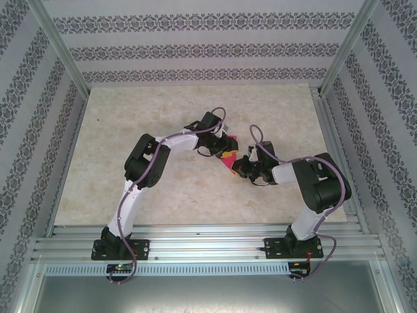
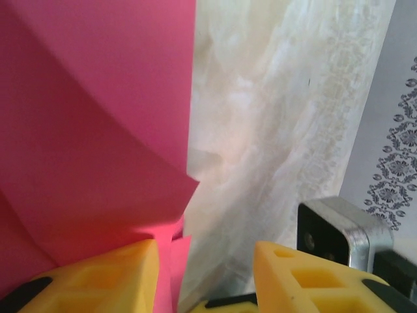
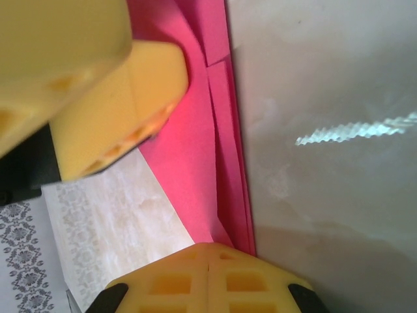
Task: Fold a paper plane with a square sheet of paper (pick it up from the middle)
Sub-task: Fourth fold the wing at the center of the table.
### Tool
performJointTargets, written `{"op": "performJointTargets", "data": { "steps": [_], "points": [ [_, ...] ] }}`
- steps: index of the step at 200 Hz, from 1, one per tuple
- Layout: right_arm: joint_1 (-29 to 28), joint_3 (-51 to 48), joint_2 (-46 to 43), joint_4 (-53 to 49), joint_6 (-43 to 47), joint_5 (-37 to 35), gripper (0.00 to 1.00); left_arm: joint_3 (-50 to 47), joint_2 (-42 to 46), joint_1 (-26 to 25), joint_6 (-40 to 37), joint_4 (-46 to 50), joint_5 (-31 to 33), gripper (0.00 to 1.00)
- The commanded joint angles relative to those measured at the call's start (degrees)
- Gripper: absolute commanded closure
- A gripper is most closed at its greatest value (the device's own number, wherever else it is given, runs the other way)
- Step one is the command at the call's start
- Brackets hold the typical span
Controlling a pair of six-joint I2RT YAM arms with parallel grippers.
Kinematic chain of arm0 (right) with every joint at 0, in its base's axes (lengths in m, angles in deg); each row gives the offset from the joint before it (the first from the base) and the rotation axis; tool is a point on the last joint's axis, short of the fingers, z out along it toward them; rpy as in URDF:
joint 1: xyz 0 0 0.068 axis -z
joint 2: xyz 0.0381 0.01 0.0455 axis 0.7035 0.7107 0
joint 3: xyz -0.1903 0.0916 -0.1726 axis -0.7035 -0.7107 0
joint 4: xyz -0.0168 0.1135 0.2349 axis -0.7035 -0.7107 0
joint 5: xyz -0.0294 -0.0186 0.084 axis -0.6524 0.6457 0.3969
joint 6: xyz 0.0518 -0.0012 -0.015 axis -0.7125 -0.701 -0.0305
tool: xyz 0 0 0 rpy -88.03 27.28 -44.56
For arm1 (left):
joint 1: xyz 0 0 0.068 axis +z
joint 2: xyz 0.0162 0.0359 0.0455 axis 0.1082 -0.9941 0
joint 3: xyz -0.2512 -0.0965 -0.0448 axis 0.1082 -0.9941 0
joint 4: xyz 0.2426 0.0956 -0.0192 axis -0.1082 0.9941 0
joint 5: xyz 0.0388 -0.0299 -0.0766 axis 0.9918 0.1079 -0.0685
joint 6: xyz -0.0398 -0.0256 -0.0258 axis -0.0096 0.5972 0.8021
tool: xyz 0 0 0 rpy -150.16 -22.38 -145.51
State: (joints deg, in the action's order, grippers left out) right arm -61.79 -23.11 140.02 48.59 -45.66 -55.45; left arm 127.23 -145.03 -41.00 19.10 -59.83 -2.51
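Note:
The square sheet of paper (image 1: pixel 229 158) is bright magenta-pink and partly folded, with creased layers, and sits between my two grippers at the table's middle. My right gripper (image 3: pixel 208 277) is shut, its yellow fingertips pressed together on the narrow pointed end of the paper (image 3: pixel 208 150). My left gripper (image 2: pixel 205 283) stands open. The paper (image 2: pixel 98 130) spreads past its left finger (image 2: pixel 98 280), and one loose edge reaches into the gap beside that finger. The left gripper's fingers (image 3: pixel 98 85) also show in the right wrist view, lying against the paper's upper part.
The pale marbled tabletop (image 1: pixel 163 189) spreads around both arms. Patterned walls (image 1: pixel 195 45) and an aluminium frame (image 1: pixel 332 59) enclose it. The metal rail (image 1: pixel 208 248) carries the arm bases at the near edge.

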Motion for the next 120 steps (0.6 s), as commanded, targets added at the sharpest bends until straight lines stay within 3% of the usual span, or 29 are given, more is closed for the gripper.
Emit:
{"op": "performJointTargets", "data": {
  "steps": [1, 120],
  "points": [
    [0.91, -0.69, 2.16, -6.74, 2.29, -5.55, 1.00, 4.71, -3.11, 1.98, -2.49, 2.90, 1.97, 0.56],
    [0.94, 0.61, 2.07, -9.46, 3.66, -5.37, 1.00, 23.96, -15.11, 4.76, -1.78, 9.32, 2.15, 0.55]
  ]
}}
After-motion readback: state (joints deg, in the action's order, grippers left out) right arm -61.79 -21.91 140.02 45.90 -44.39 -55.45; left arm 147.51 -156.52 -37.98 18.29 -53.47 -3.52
